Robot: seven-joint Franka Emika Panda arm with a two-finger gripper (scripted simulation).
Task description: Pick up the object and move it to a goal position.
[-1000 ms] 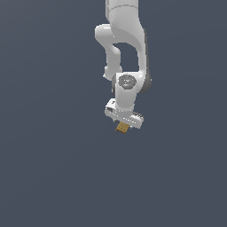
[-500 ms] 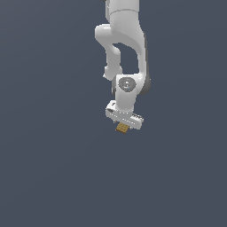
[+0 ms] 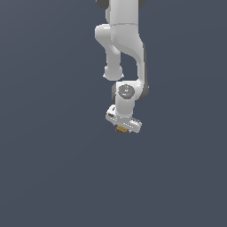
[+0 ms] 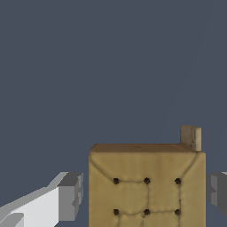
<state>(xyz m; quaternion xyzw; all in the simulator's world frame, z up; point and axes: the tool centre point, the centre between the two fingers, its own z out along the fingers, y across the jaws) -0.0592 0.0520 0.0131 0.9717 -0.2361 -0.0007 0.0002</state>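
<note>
One white jointed robot arm [image 3: 125,53]. One pincer [image 3: 123,125] on it, with two grey fingers [image 4: 71,196] showing in the wrist view. One small tan-brown squarish block [image 4: 146,186], flat-faced; six dark dots visible on its face, in two rows of three, lower edge cut off by frame. One small tan tab [image 4: 191,137] sticking up at the block's far corner.

The arm [image 3: 126,53] has moved slightly lower.
</note>
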